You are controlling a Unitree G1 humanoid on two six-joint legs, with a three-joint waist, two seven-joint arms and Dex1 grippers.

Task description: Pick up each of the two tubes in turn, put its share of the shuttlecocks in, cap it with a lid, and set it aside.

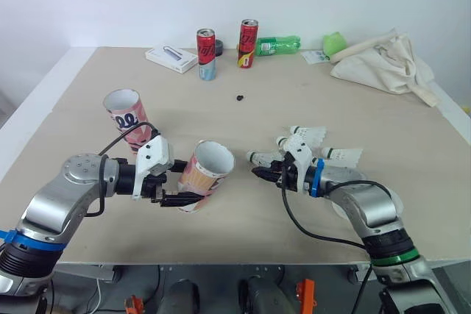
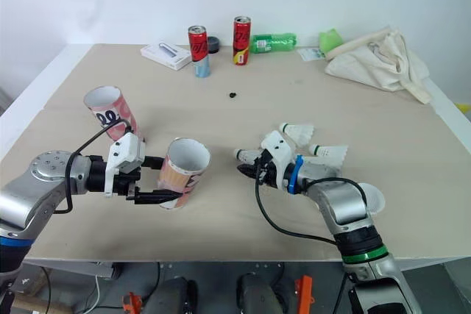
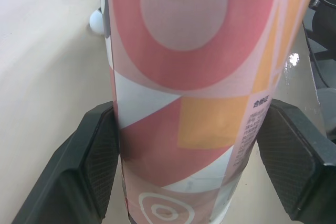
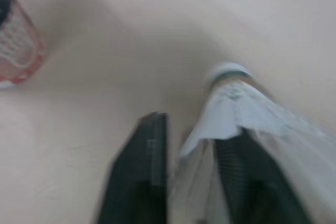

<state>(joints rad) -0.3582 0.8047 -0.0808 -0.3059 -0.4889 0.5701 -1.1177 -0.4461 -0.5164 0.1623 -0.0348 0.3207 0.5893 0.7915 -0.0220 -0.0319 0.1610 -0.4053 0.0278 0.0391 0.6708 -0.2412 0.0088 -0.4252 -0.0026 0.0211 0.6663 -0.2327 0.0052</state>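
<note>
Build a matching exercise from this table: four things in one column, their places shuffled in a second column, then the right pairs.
Things
1. tube with the orange block
2. tube printed with numerals
3. shuttlecock nearest the tubes
4. green bottle

Places
A. lying at the far edge of the table
B. between the right gripper's closing fingers
C. loose, farthest to the robot's left
D. clamped in the left gripper

Pairs: 1-D, 2-C, 3-B, 4-A

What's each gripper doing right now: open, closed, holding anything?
Left gripper: closed on the tube, one finger on each side.
Right gripper: closing on a shuttlecock, around its feathers.
</note>
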